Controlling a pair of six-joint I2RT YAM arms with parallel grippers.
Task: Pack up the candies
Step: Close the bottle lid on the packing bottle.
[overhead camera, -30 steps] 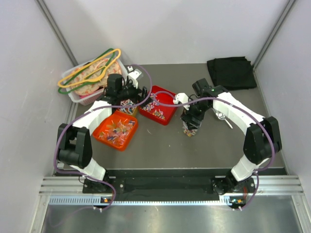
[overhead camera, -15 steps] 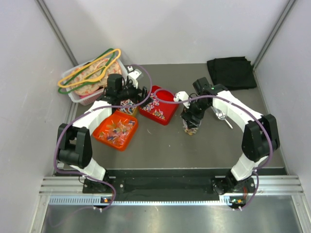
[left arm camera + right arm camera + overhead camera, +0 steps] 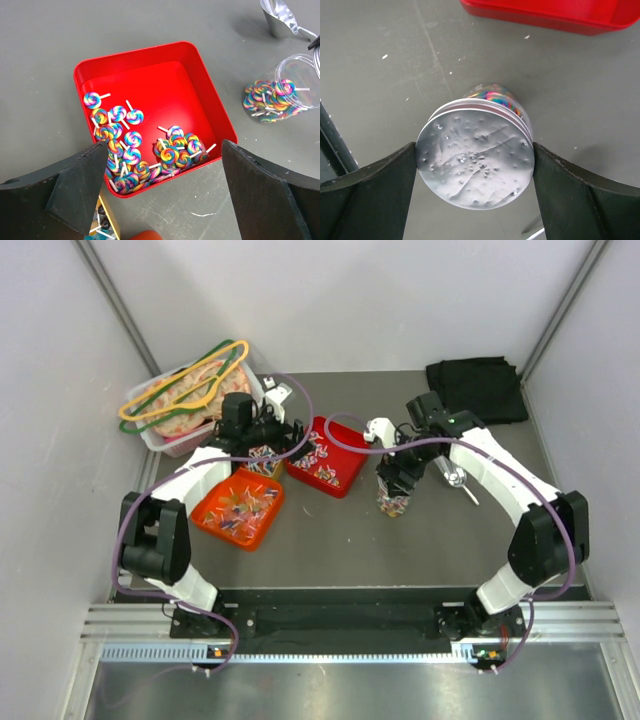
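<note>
Silver lid (image 3: pixel 476 162) hangs just above the open clear jar (image 3: pixel 392 502), and the right gripper (image 3: pixel 475 150) is clamped on its rim, one finger touching each side. Swirl-coloured candies (image 3: pixel 130 150) show through the jar wall under the lid. Risks, as I judge them: nothing braces the jar, so a twist on the lid could spin or tip it. A lid set slightly askew could bind on the thread. The smooth metal could also slip between the fingers. Level with the jar and well to its left, an orange tray (image 3: pixel 205 512) holds loose candies. Just beyond and left of the jar, the left gripper (image 3: pixel 163 145) hangs spread wide over the red tray (image 3: pixel 150 80), pinching nothing. Many candies are heaped in that tray's near half, so sealing now would likely leave them unpacked. The table (image 3: pixel 330 540) is matte grey with pale specks and scuffs. A silver scoop (image 3: pixel 277 20) lies just right of the jar. Far left of the jar is a clear bin (image 3: pixel 165 440) topped with coloured hangers (image 3: pixel 190 385). Beyond the jar to the right lies a folded black cloth (image 3: pixel 478 390). Plain pale walls (image 3: pixel 350 300) close the booth in.
</note>
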